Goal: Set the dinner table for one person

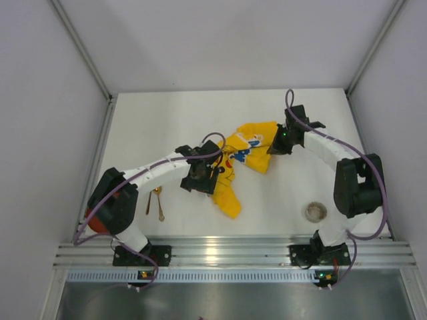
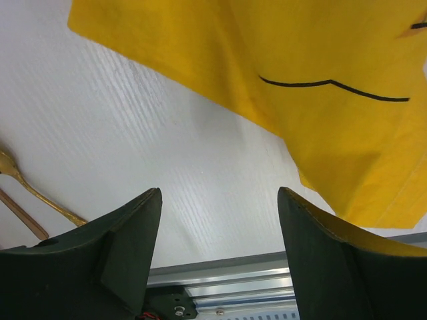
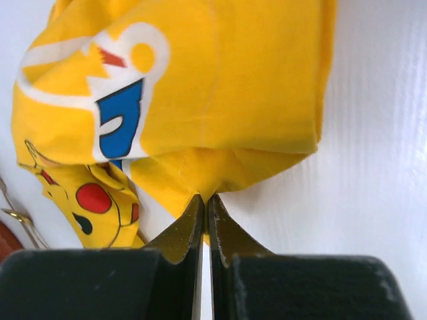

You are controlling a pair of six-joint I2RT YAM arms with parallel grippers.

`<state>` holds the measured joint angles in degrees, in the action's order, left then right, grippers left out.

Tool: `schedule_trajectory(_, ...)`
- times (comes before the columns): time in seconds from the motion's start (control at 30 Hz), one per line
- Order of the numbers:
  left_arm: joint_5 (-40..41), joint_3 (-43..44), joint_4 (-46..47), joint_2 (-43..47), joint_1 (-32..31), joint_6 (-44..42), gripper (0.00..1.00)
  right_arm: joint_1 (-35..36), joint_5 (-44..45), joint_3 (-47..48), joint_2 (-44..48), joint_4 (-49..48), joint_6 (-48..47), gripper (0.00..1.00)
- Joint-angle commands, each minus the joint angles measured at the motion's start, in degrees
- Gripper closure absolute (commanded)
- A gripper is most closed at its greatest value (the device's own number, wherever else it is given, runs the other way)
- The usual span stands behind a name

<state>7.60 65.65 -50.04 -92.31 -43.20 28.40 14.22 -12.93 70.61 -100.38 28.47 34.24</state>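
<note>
A yellow cartoon-print cloth (image 1: 240, 160) lies crumpled in the middle of the white dinner table (image 1: 167, 120). My right gripper (image 3: 206, 199) is shut on the cloth (image 3: 220, 100), pinching a bunched fold at its far right edge. My left gripper (image 2: 220, 200) hangs open just above the table at the cloth's left side (image 2: 320, 87), with nothing between its fingers. The right finger (image 2: 320, 253) lies next to the cloth's near corner.
Two gold pieces of cutlery (image 1: 157, 201) lie near the left arm's base, one seen as a gold handle (image 2: 40, 197). A small round glass (image 1: 315, 211) stands at the near right. A reddish-brown round object (image 1: 93, 221) sits by the left base. The metal rail (image 1: 233, 253) runs along the near edge.
</note>
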Motion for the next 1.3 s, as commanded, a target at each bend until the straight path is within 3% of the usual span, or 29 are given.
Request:
schedule_trajectory(0.0, -0.8, 0.0, 3.0, -3.0, 0.2, -0.5, 0.25, 0.1, 5.6, -3.0, 5.3, 7.2, -4.2, 1.00)
schedule_trajectory(0.1, 0.0, 0.8, 3.2, -4.9, 0.2, -0.8, 0.26, -3.7, 11.7, -7.0, 11.1, 12.3, -3.4, 1.00)
schedule_trajectory(0.27, -2.7, 5.4, 2.7, -5.7, 0.1, 0.5, 0.26, -12.5, 8.5, -14.4, 20.0, 11.9, -3.5, 1.00)
schedule_trajectory(0.43, -15.2, 6.5, 9.4, -3.4, 0.0, 2.4, 0.07, -13.7, 5.9, -15.9, 21.3, 12.0, -5.9, 1.00)
schedule_trajectory(0.53, -19.3, 5.4, 12.1, -4.4, -0.8, 1.1, 0.07, -15.7, 5.3, -16.4, 20.5, 11.9, -5.9, 1.00)
schedule_trajectory(0.63, -23.6, 5.1, 12.7, -5.9, -3.0, -0.4, 0.10, -16.4, 4.4, -15.7, 19.1, 12.0, -6.2, 1.00)
schedule_trajectory(0.77, -22.1, 4.6, 13.0, -5.2, -5.6, 0.3, 0.12, -17.4, 3.3, -13.9, 17.4, 12.2, -7.0, 1.00)
schedule_trajectory(0.9, -18.9, 3.9, 12.1, -6.8, -5.7, 1.3, 0.31, -18.2, 2.6, -13.1, 16.3, 12.3, -7.4, 1.00)
schedule_trajectory(1.27, -7.6, 8.1, 6.6, -12.6, -7.0, 1.0, 0.44, -19.2, 1.2, -12.5, 13.8, 12.3, -8.6, 1.00)
